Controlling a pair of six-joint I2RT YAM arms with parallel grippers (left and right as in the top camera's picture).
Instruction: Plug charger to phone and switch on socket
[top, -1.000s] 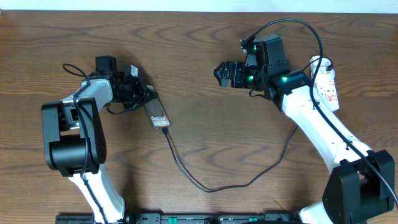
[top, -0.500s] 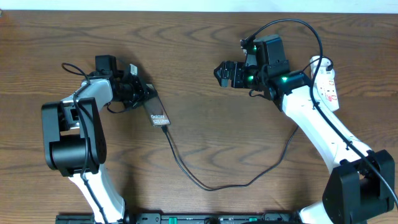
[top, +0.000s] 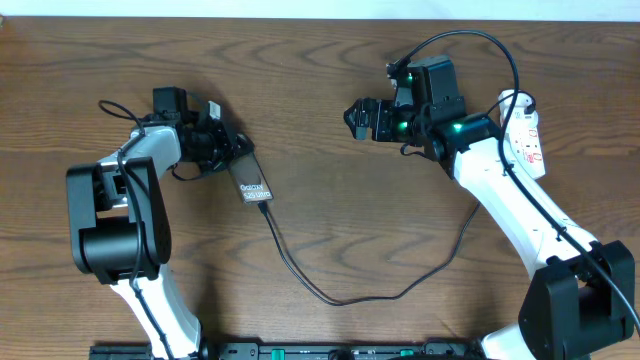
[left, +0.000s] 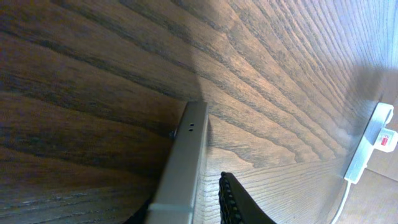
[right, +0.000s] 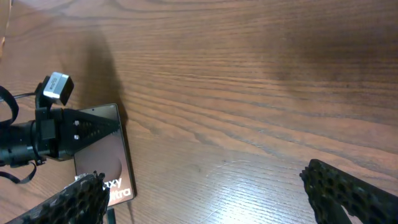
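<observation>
The phone (top: 251, 181) rests tilted on the table left of centre, its "Galaxy" lettering facing up; it also shows in the right wrist view (right: 102, 158). The charger (top: 340, 304), a thin black cable, meets the phone's lower end and loops across the table toward the right. My left gripper (top: 230, 150) straddles the phone's upper end. In the left wrist view the phone's silver edge (left: 186, 155) stands between the jaws, with a gap to the one visible finger (left: 239, 202). The white socket (top: 526, 135) lies at the far right. My right gripper (top: 362, 118) hovers wide open over bare wood.
The socket (left: 367, 146) and its white cord appear in the left wrist view at the right edge. The right arm's body stretches from the lower right toward the socket. Thick black arm cables arc above the right wrist and beside the left wrist.
The left gripper's jaws have eased apart from the phone's edge. The phone's upper end has shifted slightly. The right arm has not moved.
</observation>
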